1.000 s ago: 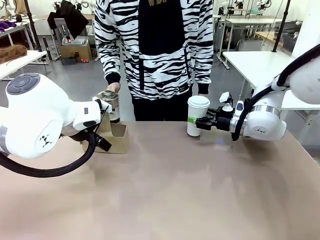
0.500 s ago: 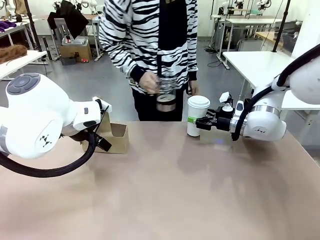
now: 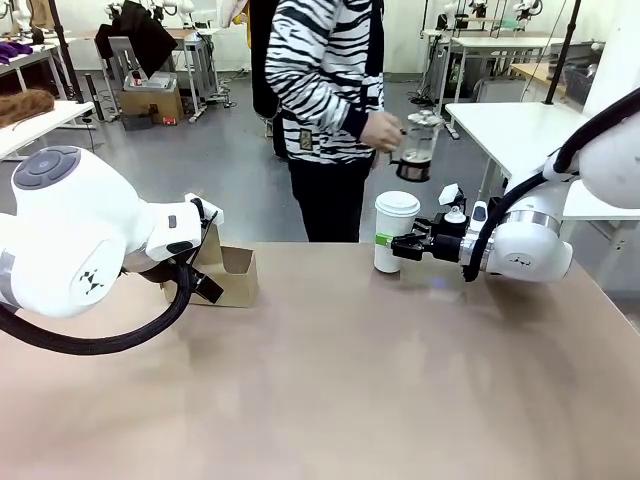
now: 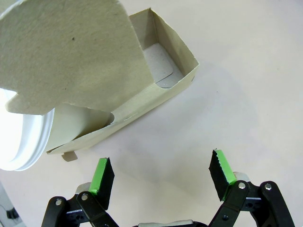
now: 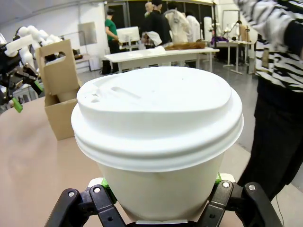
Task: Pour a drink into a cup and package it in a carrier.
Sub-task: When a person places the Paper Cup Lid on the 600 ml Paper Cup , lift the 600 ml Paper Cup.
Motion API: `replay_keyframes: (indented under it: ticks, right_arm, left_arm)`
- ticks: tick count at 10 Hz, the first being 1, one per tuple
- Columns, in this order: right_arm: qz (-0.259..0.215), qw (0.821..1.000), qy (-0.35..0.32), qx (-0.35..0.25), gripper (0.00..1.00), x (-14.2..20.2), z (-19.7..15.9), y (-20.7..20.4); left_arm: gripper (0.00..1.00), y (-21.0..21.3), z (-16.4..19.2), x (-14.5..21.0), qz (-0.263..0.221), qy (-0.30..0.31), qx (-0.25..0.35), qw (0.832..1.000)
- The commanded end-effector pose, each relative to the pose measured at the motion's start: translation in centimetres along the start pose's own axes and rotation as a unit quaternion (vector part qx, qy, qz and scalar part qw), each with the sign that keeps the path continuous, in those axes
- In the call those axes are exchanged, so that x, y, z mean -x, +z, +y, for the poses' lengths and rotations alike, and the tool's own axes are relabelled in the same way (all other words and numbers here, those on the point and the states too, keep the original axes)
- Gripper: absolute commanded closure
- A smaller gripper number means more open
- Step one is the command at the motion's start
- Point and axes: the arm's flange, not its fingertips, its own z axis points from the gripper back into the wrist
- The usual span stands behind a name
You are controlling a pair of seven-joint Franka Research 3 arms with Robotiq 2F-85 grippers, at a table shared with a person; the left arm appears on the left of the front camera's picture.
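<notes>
Right of the carrier point(image 3: 228, 277), right gripper point(image 3: 405, 246) clamps the lidded cup point(image 3: 396, 230); left gripper point(image 4: 161, 165) spread wide just beside the carrier; beyond the cup, person's hand point(image 3: 380, 130) holds the jug point(image 3: 416, 140) of drink point(image 3: 414, 166) aloft.

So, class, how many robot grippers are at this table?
2. The left gripper, open, faces the carrier; the right gripper is shut on the lidded cup.
</notes>
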Motion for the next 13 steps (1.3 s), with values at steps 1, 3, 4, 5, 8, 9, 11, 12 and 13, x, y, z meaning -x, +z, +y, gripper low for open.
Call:
replay_keyframes:
  ticks: [1,3,4,5,8,9,11,12,13]
  right_arm:
    - [-0.002,1.0,0.002,0.0,0.2,-0.35,0.02,-0.26]
    - [-0.002,1.0,0.002,0.0,0.2,-0.35,0.02,-0.26]
    - [-0.002,1.0,0.002,0.0,0.2,-0.35,0.02,-0.26]
    - [-0.002,1.0,0.002,0.0,0.2,-0.35,0.02,-0.26]
    - [-0.002,1.0,0.002,0.0,0.2,-0.35,0.02,-0.26]
    - [-0.002,1.0,0.002,0.0,0.2,-0.35,0.02,-0.26]
    - [-0.002,1.0,0.002,0.0,0.2,-0.35,0.02,-0.26]
    - [-0.002,1.0,0.002,0.0,0.2,-0.35,0.02,-0.26]
    - [-0.002,1.0,0.002,0.0,0.2,-0.35,0.02,-0.26]
  left_arm:
    - [0.0,0.04,0.0,0.0,-0.001,0.0,0.001,1.0]
    - [0.0,0.04,0.0,0.0,-0.001,0.0,0.001,1.0]
    - [0.0,0.04,0.0,0.0,-0.001,0.0,0.001,1.0]
    - [0.0,0.04,0.0,0.0,-0.001,0.0,0.001,1.0]
    - [0.0,0.04,0.0,0.0,-0.001,0.0,0.001,1.0]
    - [0.0,0.04,0.0,0.0,-0.001,0.0,0.001,1.0]
    - [0.0,0.04,0.0,0.0,-0.001,0.0,0.001,1.0]
    - [0.0,0.04,0.0,0.0,-0.001,0.0,0.001,1.0]
    - [0.0,0.04,0.0,0.0,-0.001,0.0,0.001,1.0]
